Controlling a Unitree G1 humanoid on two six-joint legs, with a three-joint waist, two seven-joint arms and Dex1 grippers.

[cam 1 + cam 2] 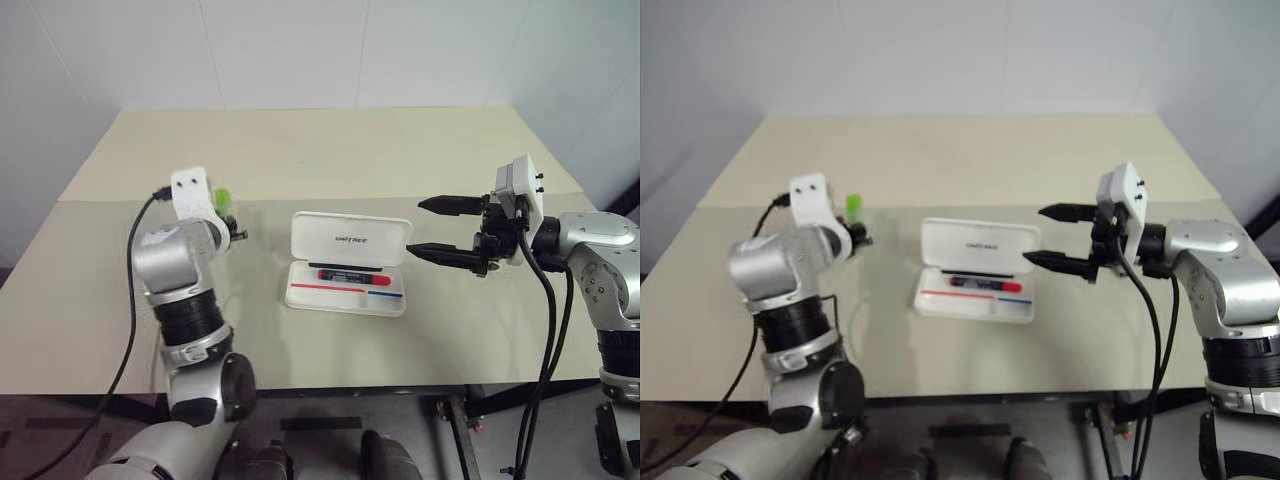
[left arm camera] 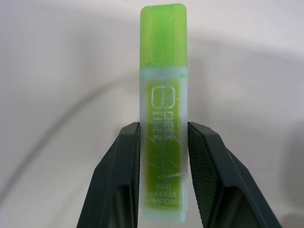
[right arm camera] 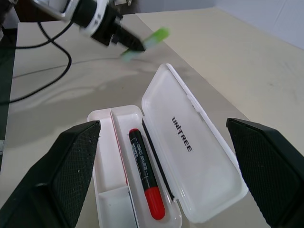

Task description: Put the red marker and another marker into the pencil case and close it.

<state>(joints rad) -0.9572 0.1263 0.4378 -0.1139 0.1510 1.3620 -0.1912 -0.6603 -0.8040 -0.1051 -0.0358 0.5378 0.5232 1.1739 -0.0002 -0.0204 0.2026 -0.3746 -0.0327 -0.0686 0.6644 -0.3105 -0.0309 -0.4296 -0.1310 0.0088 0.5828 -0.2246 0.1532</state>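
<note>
1. Closest in, the pencil case sits open on the table, lid propped up at the back, and the red marker already lies flat in its tray, red cap towards the robot's right.
2. To the case's right hovers the right gripper, jaws spread wide and empty, pointing across at the lid.
3. Over on the left, a touch farther back, the left gripper is clenched on the green marker, held clear of the table with its cap sticking out beyond the fingertips.
4. That marker looks light, rigid and smooth-sided, so it could well slip or swivel in a two-finger pinch; the grip sits on the lower barrel, flat faces against the pads, which seems the sound place to take it.
5. The case looks like stiff, thin plastic, likely to skid when pushed; pressing the lid at its free long edge should fold it shut.
</note>
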